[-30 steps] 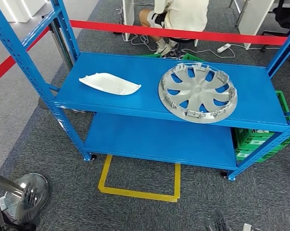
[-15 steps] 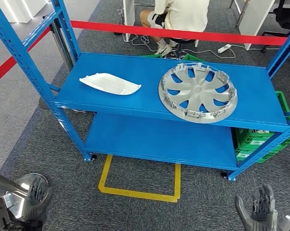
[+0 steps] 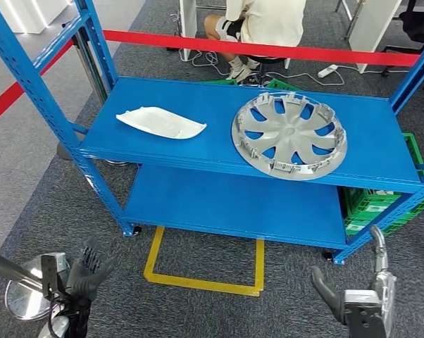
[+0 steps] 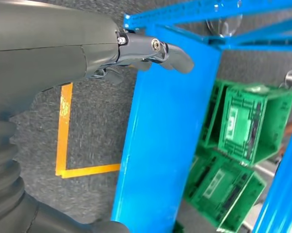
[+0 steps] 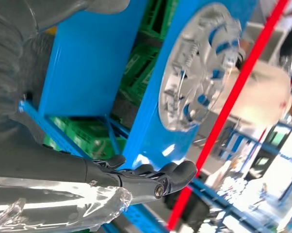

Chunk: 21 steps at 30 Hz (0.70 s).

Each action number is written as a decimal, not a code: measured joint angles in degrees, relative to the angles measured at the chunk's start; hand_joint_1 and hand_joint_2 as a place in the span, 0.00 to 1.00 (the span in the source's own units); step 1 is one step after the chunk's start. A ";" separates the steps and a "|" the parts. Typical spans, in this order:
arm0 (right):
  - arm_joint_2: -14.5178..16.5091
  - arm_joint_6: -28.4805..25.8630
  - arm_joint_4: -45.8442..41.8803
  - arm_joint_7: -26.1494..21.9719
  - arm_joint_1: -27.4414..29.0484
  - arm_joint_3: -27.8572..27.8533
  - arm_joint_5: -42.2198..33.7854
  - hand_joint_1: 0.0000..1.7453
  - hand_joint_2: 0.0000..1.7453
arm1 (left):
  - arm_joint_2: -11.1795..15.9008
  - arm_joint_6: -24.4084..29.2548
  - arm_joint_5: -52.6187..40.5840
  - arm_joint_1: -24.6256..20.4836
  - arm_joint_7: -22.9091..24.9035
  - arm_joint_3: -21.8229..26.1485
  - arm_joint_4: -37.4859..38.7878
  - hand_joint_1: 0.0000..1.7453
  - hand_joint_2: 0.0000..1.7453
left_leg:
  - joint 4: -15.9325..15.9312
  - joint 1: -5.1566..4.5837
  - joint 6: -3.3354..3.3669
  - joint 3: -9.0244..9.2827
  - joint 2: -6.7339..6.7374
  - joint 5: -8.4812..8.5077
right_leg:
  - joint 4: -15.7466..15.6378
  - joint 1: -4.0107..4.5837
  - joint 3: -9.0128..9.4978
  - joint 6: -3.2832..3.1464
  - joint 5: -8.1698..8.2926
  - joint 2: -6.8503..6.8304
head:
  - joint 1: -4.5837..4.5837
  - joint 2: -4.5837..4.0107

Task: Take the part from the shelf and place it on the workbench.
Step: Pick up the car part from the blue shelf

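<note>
The wheel cover (image 3: 289,135) lies on the shelf (image 3: 210,151), well beyond both seemingly empty, loose-fingered hands (image 3: 87,271) (image 3: 353,303).

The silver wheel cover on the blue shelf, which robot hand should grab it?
Probably the right hand. The wheel cover lies on the right part of the top shelf, on that hand's side. The left hand is low on the far left, nearer the white part. Both hands hold nothing.

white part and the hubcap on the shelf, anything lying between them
Nothing; in the head view, bare blue shelf separates the white part from the hubcap.
</note>
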 joint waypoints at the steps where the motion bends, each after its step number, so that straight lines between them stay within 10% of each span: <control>1: -1.35 -0.58 -0.04 0.49 0.14 1.58 0.58 0.00 1.00 | 0.25 0.26 -0.16 -0.28 -0.07 -1.00 0.43 0.00 1.00 | 0.00 0.00 0.00 0.00 0.00 0.00 | 0.00 0.00 -0.01 0.00 0.00 0.00 | 0.00 0.00; 21: -21.43 -6.15 0.73 22.81 -2.22 21.68 24.24 0.00 1.00 | -0.39 6.21 -9.89 -6.78 -6.71 -13.95 9.57 0.00 1.00 | 0.00 -0.05 0.01 -0.04 0.00 0.01 | 0.00 -0.07 -0.09 0.06 0.05 0.01 | -0.01 0.00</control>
